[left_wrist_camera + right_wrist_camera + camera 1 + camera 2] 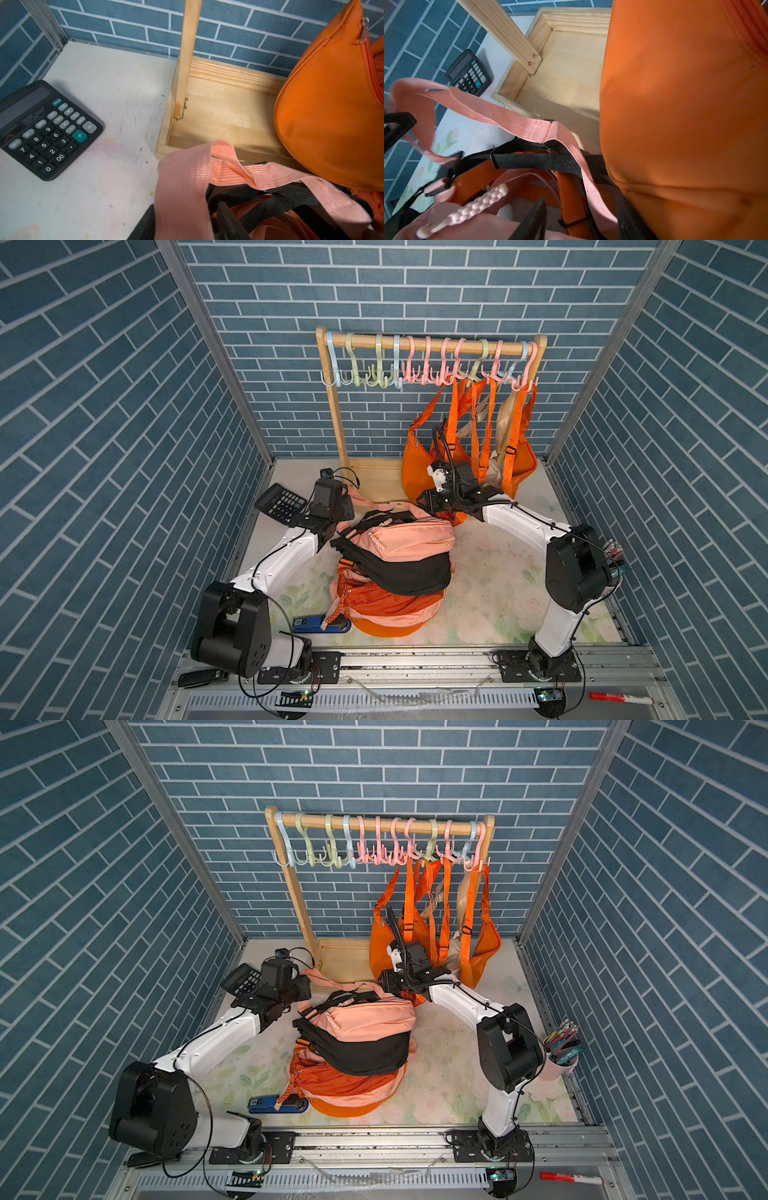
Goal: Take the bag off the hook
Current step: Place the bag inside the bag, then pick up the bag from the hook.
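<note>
Wooden rack (333, 414) stands along the far edge of the bench (498, 572), with coloured hooks (333, 360) in a row on its rail. Hanging orange bags (415, 464) and a beige bag (505, 418) hang by their straps from the hooks at the rail's right end.

Mid-bench is a pile of bags. The pink bag (411, 537) lies on top, off the hooks, over a black bag (407, 576) and a lower orange bag (374, 601). Its pink strap (182, 197) loops out toward the rack's base and is blurred in both wrist views.

Left hand (343, 510) is at the pile's far-left side, jaws apart. The pink strap lies broad and loose between its fingers (227, 218), not pinched.

Right hand (434, 504) is at the pile's far-right side, just beside the leftmost hanging orange bag. Its jaws are apart, fingers (536, 218) either side of loose straps, gripping nothing. Cannot tell whether it touches that bag.

Calculator (280, 502) sits by the left edge near the far left corner. Blue stapler (320, 624) lies near the front edge, just beside the pile.
</note>
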You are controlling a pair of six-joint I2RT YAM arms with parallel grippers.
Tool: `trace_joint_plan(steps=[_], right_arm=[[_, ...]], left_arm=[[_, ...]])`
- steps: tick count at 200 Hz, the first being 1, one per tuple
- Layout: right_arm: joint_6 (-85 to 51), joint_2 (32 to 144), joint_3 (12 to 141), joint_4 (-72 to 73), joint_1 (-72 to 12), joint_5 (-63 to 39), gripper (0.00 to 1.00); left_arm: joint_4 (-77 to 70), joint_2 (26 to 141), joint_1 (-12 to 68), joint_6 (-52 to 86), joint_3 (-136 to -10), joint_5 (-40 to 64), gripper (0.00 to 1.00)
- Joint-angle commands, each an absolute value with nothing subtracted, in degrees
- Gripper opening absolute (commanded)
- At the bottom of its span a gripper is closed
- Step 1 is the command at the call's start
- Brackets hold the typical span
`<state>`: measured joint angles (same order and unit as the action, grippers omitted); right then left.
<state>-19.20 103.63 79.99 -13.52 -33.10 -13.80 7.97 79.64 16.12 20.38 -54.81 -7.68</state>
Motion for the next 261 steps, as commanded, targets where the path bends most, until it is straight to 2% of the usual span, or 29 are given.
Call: trace_joint_plan(steps=[1,28,44,48,66,121,202,261], right_arm=[[-19.1,104.3,81.9,-14.5,-33.0,-14.7,0.60],[-19.1,102.7,81.6,-14.8,-33.1,-14.8,0.62],[-18.9,101.6,81.5,-15.3,-33.3,-14.7,0.61],[-18.9,101.2,81.4,-15.3,-33.3,-14.7,0.60],[-18.9,99.4,81.3,-15.7,-33.5,-14.4,0.60],[-17.2,92.7,82.0,-19.0,-34.2,-12.9,0.60],[-14.7,84.6,83.9,-25.7,-34.2,-11.1,0.57],[-14.5,80.8,84.9,-28.6,-33.3,-10.8,0.56]], left_arm=[[7.9,79.7,15.7,21.4,-54.0,-8.1,0.63],[8.4,78.6,15.7,22.0,-53.8,-8.4,0.73],[8.7,77.3,15.7,22.3,-53.7,-8.2,0.83],[8.8,76.9,15.7,22.4,-53.7,-8.2,0.91],[9.3,74.7,15.7,22.5,-53.8,-7.6,0.99],[13.8,67.2,15.8,21.1,-57.4,-3.7,0.99],[26.9,66.2,15.8,13.3,-70.6,3.8,0.99],[19.1,60.9,16.2,14.5,-60.6,6.9,0.99]])
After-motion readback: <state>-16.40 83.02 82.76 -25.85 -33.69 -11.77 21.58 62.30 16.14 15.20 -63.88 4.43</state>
